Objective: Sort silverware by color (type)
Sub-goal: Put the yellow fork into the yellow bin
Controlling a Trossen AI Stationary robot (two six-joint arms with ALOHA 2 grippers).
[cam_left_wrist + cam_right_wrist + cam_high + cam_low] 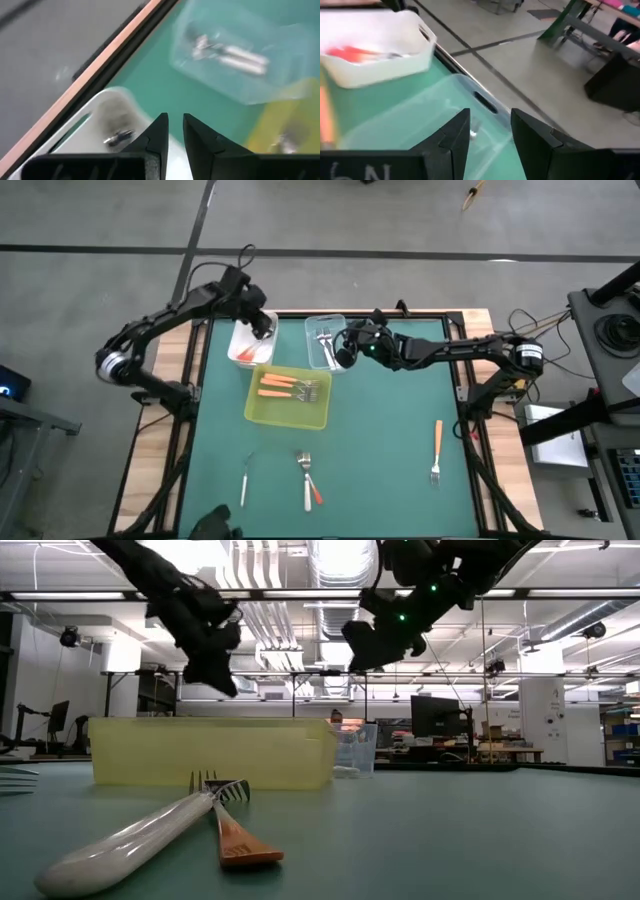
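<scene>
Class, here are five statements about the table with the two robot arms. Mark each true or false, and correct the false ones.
1. The yellow-green plastic tray holds orange-handled utensils. True.
2. The left pincer hangs over the white tub. True.
3. The clear plastic tub is empty. False: silver utensils lie in it.
4. The right pincer grips an orange-handled fork. False: its fingers stand apart with nothing between them.
5. Every utensil is already in a container. False: several lie loose on the green table top, such as an orange-handled fork near the right edge.
</scene>
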